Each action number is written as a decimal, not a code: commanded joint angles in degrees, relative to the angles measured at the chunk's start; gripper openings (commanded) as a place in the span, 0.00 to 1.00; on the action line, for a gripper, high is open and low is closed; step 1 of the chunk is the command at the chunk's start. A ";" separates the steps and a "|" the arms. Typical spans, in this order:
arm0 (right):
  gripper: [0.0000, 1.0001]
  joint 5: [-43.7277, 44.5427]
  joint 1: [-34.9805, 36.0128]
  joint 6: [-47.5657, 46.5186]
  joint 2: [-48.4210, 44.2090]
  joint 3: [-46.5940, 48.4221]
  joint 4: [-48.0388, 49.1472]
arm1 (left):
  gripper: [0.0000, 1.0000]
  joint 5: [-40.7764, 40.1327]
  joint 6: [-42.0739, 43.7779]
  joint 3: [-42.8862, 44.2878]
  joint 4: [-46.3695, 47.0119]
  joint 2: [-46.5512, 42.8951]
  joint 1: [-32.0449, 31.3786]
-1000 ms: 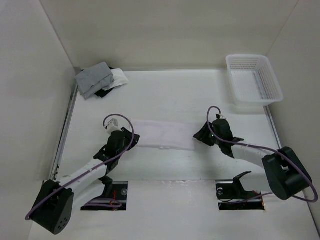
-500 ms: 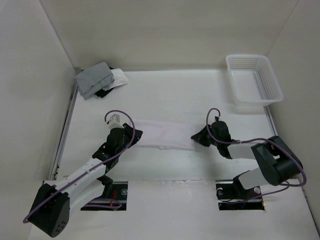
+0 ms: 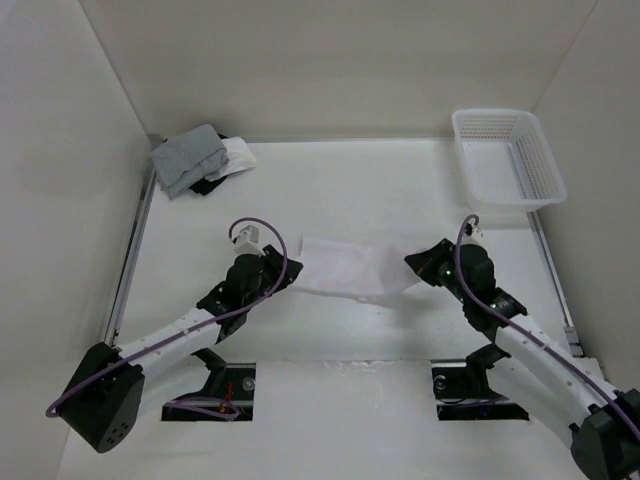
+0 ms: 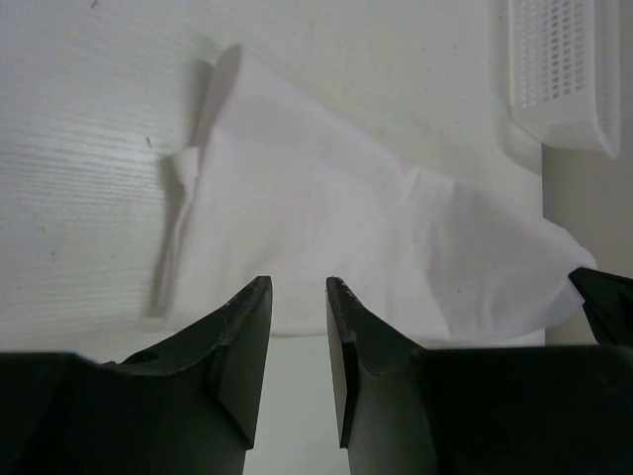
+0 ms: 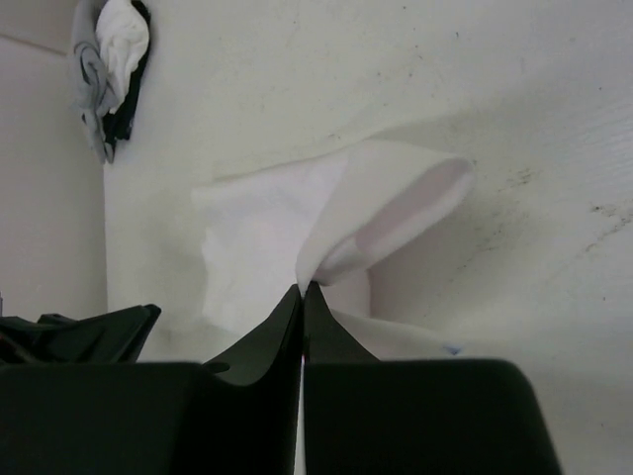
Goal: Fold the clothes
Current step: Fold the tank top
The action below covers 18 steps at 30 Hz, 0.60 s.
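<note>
Close in front of the arms, the right gripper point(image 5: 302, 289) is clamped on the right end of the white garment point(image 3: 350, 268), which stretches left to right across mid-table, so its free left end lies just ahead of the left gripper point(image 4: 299, 287), whose jaws stand parted and empty.

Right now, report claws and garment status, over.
Right claw shut on the thin white, lilac-tinted garment, edge raised. Left claw open at its other end. Grey garment pile and white plastic basket sit well apart.
</note>
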 commanded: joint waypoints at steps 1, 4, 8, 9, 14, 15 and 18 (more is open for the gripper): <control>0.02 6.77 4.34 -4.82 -0.51 8.95 -13.50 | 0.27 0.92 1.33 3.57 5.14 -0.46 0.20; 0.03 11.08 10.84 -6.06 5.80 16.68 -15.89 | 0.27 1.36 1.41 3.92 5.15 -0.99 0.29; 0.04 13.72 17.17 -6.15 18.36 27.14 -17.30 | 0.28 2.32 1.41 3.92 4.62 -2.65 0.99; 0.04 13.90 18.41 -6.06 21.79 29.87 -17.73 | 0.28 2.85 1.41 3.75 4.53 -3.27 1.34; 0.06 14.08 22.54 -5.19 38.66 44.54 -22.12 | 0.28 5.31 1.15 1.73 4.44 -6.61 4.24; 0.06 14.17 23.33 -5.09 42.27 47.79 -23.00 | 0.28 6.10 1.06 1.38 4.44 -7.13 5.11; 0.12 13.81 24.92 -4.39 51.33 55.54 -24.15 | 0.28 8.56 0.80 0.24 4.44 -9.07 8.01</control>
